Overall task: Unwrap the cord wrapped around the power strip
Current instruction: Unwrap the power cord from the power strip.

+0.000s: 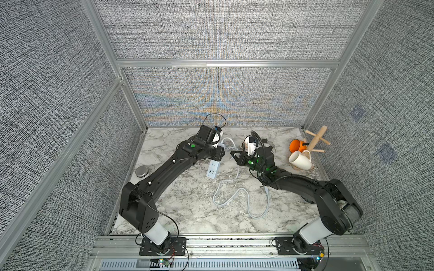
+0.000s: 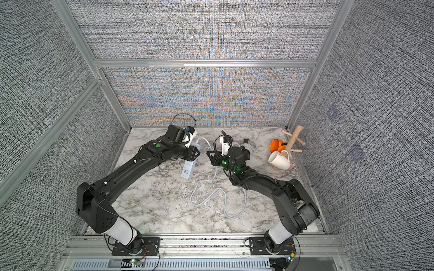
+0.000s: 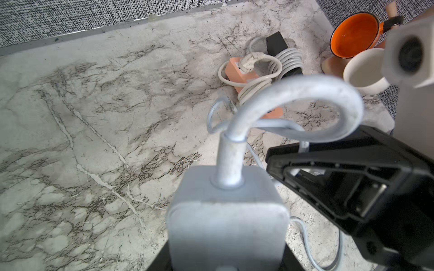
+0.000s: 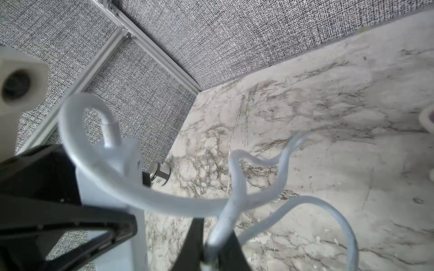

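The white power strip (image 1: 212, 169) is held up slanted above the marble table (image 1: 187, 211). My left gripper (image 1: 218, 152) is shut on its cord end, which fills the left wrist view (image 3: 226, 223). The pale cord (image 3: 305, 93) leaves that end in a raised loop and crosses to my right gripper (image 4: 211, 254), which is shut on it. More cord (image 1: 237, 194) lies in loose curves on the table toward the front, seen in both top views (image 2: 211, 194). My right gripper (image 1: 234, 156) sits just right of the strip.
An orange power strip (image 3: 242, 75) with cord wound round it and a black adapter (image 3: 277, 43) lie at the back. A wooden mug tree (image 1: 315, 138), an orange mug (image 1: 296, 145) and a white mug (image 1: 299, 160) stand at the right. A round metal tin (image 1: 141, 171) sits at the left edge.
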